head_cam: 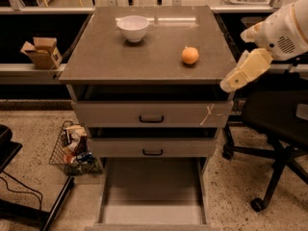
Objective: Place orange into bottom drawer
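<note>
Item, left to right. Cardboard box (41, 52) on the side ledge and wire basket (72, 148) of clutter on the floor: both well apart from the work, no hazard judged. White bowl (133, 27): upright at the back of the cabinet top (110, 57), well apart from the fruit; unlikely to be struck. Bottom drawer (151, 191): pulled out, floor bare, directly below two closed drawer fronts. Risk: a release made too far back would land on the fronts or top rather than in the tray. A release from high up could bounce out over the low sides. Orange (190, 55): resting free on the cabinet top, right of centre, near the right edge. Risk: being round and smooth, a glancing touch could roll it off that edge. Gripper (232, 83): in the air just beyond the cabinet's right edge, level with the top, apart from the orange, holding nothing; wide open. Office chair (279, 129): beneath the arm, a possible snag.
</note>
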{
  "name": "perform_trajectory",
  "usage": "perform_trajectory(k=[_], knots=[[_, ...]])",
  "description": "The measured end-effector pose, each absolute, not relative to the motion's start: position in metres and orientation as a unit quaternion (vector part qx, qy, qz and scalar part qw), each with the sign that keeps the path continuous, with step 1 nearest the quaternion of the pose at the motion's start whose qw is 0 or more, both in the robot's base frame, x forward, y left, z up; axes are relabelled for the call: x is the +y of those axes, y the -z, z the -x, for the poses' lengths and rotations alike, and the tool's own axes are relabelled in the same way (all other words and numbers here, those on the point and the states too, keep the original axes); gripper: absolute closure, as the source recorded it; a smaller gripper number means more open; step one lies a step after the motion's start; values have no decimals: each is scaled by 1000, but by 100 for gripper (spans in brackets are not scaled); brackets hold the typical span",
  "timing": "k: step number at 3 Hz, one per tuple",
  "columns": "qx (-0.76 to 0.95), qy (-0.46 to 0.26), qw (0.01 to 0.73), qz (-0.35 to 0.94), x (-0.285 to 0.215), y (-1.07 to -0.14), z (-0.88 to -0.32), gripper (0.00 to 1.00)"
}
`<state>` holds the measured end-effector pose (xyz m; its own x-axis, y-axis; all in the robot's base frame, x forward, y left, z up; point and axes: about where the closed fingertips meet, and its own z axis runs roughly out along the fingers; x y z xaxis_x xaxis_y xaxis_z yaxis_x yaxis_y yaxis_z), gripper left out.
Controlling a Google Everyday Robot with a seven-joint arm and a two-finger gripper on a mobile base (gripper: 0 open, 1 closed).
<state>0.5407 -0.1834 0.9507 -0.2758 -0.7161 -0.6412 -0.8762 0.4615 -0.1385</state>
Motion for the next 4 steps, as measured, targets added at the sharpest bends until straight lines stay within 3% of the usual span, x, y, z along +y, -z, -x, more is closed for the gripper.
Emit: perform_trajectory(k=[1, 2, 3, 4], knots=[[769, -200, 394, 462, -155, -937, -586, 0], [744, -232, 455, 431, -130, -927, -640, 0], [737, -231, 486, 409, -121, -911, -685, 0], [737, -231, 486, 408, -121, -911, -685, 0]])
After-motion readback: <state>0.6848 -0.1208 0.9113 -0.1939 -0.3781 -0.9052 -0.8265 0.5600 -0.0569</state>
